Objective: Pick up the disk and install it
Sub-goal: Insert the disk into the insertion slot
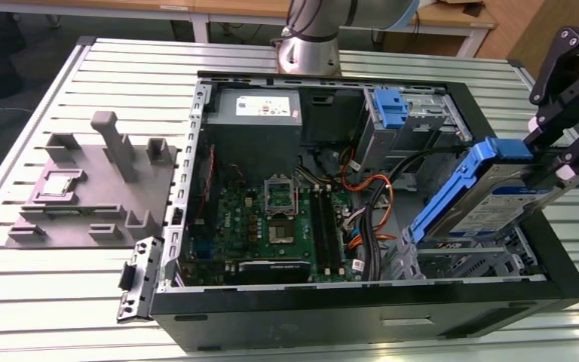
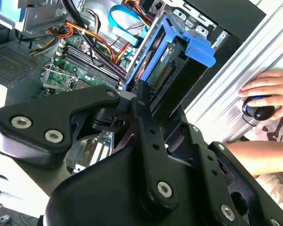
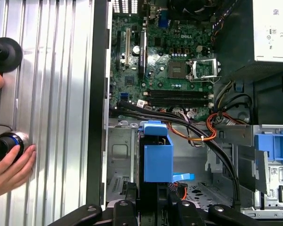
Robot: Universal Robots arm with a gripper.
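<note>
Meanwhile, over the open computer case (image 1: 370, 317), the gripper (image 1: 556, 170) has its fingers closed on the upper end of the disk (image 1: 485, 192). The disk hangs tilted, its lower end dipping toward the metal drive cage (image 1: 461, 260) at the exterior view's right. Holding one end seemingly leaves the other free to enter, and the slant looks chosen to clear the cables (image 3: 208, 126). A person's hand (image 3: 12, 169) rests by a control knob (image 3: 7, 143) beside the case.

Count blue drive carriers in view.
2. One frames the disk, gripped tilted by the gripper at the exterior view's right. The other carrier sits in the drive cage beyond it. More may be hidden.
</note>
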